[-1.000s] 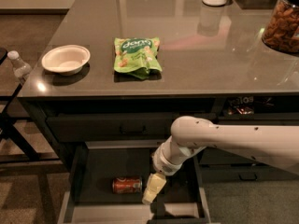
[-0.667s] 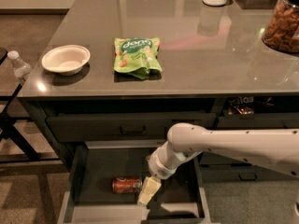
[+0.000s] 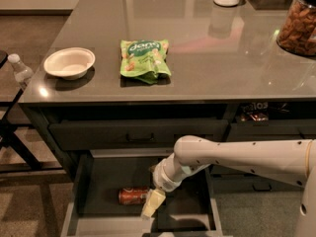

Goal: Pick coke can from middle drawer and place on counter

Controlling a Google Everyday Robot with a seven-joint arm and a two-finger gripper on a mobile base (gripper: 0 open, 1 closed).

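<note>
Picking step: you are at the reach-and-grasp stage; the can (image 3: pixel 132 195) lies on its side on the floor of the open middle drawer (image 3: pixel 106 177), not yet lifted.
Claw position: your claw (image 3: pixel 153 204) hangs down inside the drawer at the can's right end, just beside it or touching it; you cannot tell which.
Claw state: not shown; you cannot tell whether it is released or clenched, and nothing is seen raised off the drawer floor.
Arm: the white arm (image 3: pixel 232 154) comes in from the right, below the surface's front edge, and bends down into the drawer.
Next move, judged: you need the claw set squarely around the can's body and a firm closing. Then lift straight up, high enough to clear the drawer's front rim and the closed drawer front (image 3: pixel 138 135) above.
Placement target: the surface (image 3: pixel 212 58) overhead; room shows between the green snack bag (image 3: pixel 144 59) and the jar of nuts (image 3: pixel 298 26).
Other items: a white bowl (image 3: pixel 69 63) on the surface at the left.
Risk, judged: a round can lying on its side may roll from a glancing touch, so approach it slowly.
</note>
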